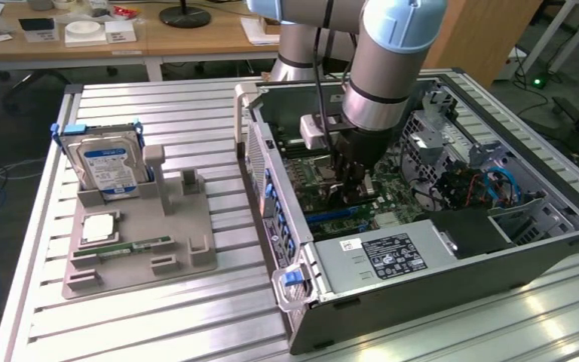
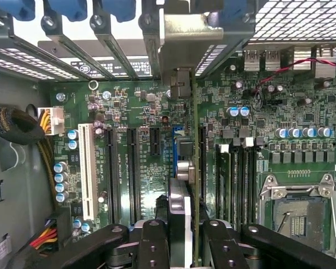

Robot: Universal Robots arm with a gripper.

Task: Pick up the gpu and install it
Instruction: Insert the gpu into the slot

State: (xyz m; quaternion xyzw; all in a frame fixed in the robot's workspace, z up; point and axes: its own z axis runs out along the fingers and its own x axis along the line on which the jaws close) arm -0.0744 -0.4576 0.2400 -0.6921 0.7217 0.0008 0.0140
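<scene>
1. The arm reaches down into the open computer case [image 1: 531,249], which lies on its side on the slatted worktop [image 1: 169,317]. The tool [image 1: 358,188] sits low over the green motherboard [image 2: 129,112].
2. The tool [image 2: 185,246] is clamped on the gpu [image 2: 194,168]: in the wrist view its two fingers [image 2: 152,246] press on either side of the heatsink and the thin card, which stands on edge between them.
3. The gpu is inside the case, held upright over the row of long dark slots [image 2: 131,168], with its metal bracket [image 2: 182,33] up against the rear grille of the case. I cannot tell whether its lower edge is already seated in a slot.
4. I judge the card light and stiff but fragile: a bare circuit board with small soldered parts and a thin connector edge that would suffer from twisting or a skewed push.
5. The flat faces near the upper edge look like the right place to hold, clear of the contacts, though the tool here grips across the heatsink and the board.
6. On the exterior view's left, a grey holder [image 1: 139,249] carries the hard drive [image 1: 108,167] and a memory stick [image 1: 129,247], well apart from the case.
</scene>
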